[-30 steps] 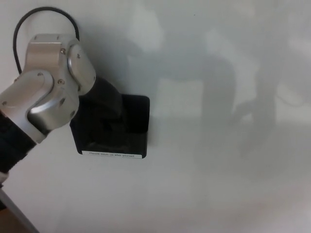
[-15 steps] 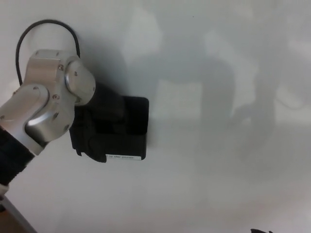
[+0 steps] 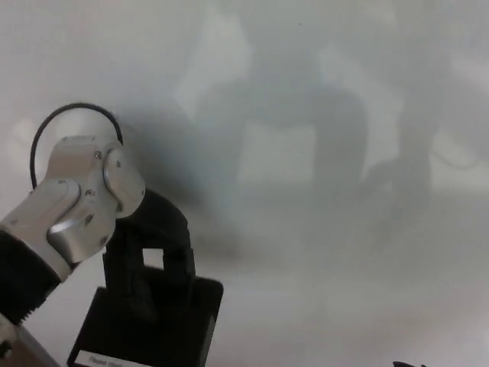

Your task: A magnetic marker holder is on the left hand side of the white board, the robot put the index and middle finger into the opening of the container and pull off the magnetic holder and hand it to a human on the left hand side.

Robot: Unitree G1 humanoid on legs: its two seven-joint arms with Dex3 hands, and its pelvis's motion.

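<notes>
The black magnetic marker holder [image 3: 153, 325] sits at the bottom left of the head view, tilted, with a white label [image 3: 98, 359] along its lower edge. My left hand [image 3: 149, 252] comes in from the left behind a silver wrist joint [image 3: 84, 202]. Its black fingers hook down into the holder's opening, and the hand is shut on the holder. The holder's lower part is cut off by the picture's edge. Whether it still touches the whiteboard [image 3: 321, 115] I cannot tell. Only a dark tip of my right hand shows, at the bottom right edge.
The whiteboard fills the view, with soft grey shadows across its middle and right. A black cable [image 3: 53, 122] loops above my left wrist. A small dark sliver [image 3: 405, 364] pokes in at the bottom right edge; it is part of my right hand.
My left hand and the holder have moved down and to the left, off the spot where the holder sat on the board. The holder now tilts and looks larger.
</notes>
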